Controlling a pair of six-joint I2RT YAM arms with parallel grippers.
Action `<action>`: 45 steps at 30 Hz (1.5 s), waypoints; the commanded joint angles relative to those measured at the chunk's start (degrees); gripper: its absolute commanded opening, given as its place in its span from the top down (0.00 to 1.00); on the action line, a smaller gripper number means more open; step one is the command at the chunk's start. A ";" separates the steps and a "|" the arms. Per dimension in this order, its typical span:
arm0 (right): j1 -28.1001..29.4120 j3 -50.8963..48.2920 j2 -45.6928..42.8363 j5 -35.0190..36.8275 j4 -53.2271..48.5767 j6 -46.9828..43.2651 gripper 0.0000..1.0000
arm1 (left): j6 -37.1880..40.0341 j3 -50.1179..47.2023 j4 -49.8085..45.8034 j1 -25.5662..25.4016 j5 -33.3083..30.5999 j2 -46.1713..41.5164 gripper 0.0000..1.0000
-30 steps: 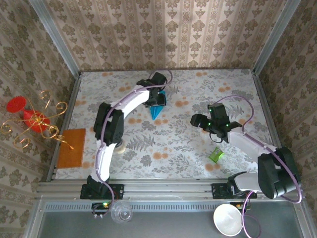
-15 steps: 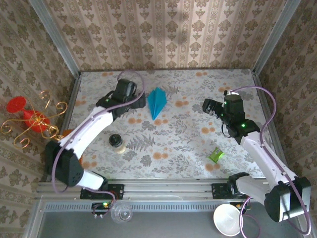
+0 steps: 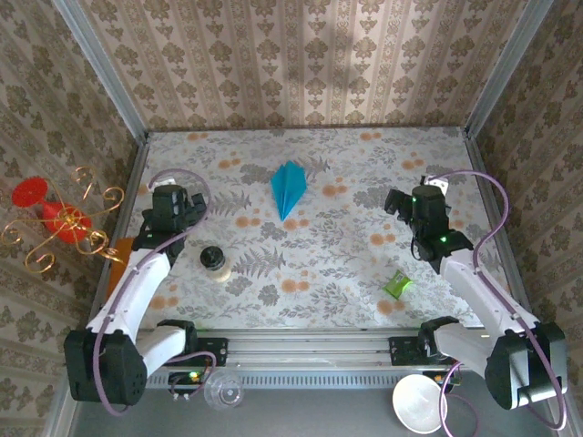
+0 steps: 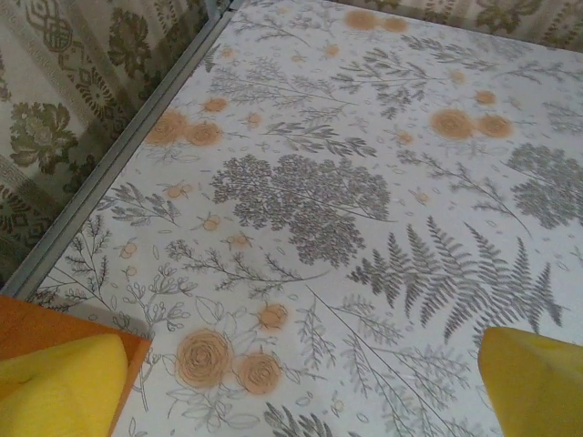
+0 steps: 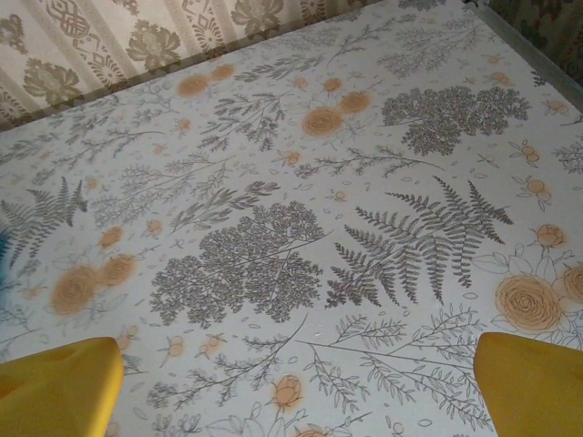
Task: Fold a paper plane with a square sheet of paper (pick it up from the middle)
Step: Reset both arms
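Note:
The square sheet of paper lies folded into the teal-blue paper plane (image 3: 290, 187), a narrow dart pointing toward the near edge, flat on the floral table at the back centre. Nothing touches it. My left gripper (image 3: 171, 202) hangs over the left side of the table, well left of the plane. In the left wrist view that gripper (image 4: 301, 391) is open, its yellow pads (image 4: 59, 387) wide apart over bare tablecloth. My right gripper (image 3: 401, 202) is out to the plane's right. In the right wrist view it (image 5: 296, 391) is open and holds nothing, only patterned cloth between its pads (image 5: 533, 382).
A small dark-lidded jar (image 3: 213, 259) stands beside the left arm. A green crumpled wrapper (image 3: 397, 285) lies near the right arm. An orange mat (image 4: 27, 328) sits by the left wall under the left gripper. Wallpapered walls and metal rails enclose the table.
The left arm has drawn back from the plane to the table's left side, leaving the plane lying free. The right gripper has shifted right. Both grippers have opened wider.

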 commanded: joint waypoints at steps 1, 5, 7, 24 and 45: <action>-0.51 -2.77 0.34 4.05 8.11 -3.02 0.00 | 4.01 -1.52 6.39 1.31 2.82 2.95 0.00; -0.60 -8.89 2.43 5.48 18.98 -7.30 0.00 | 8.90 -4.85 12.60 1.71 0.60 5.46 0.00; -1.15 -9.57 3.10 6.12 20.20 -8.42 0.00 | 10.78 -6.97 16.62 1.73 -0.19 6.21 0.00; -5.26 -14.98 19.30 -4.82 49.28 -21.81 0.00 | 15.07 -20.65 49.61 5.98 12.34 13.48 0.00; -9.03 -15.69 27.40 -11.71 55.90 -19.66 0.00 | 19.22 -19.61 63.70 8.63 20.64 27.22 0.00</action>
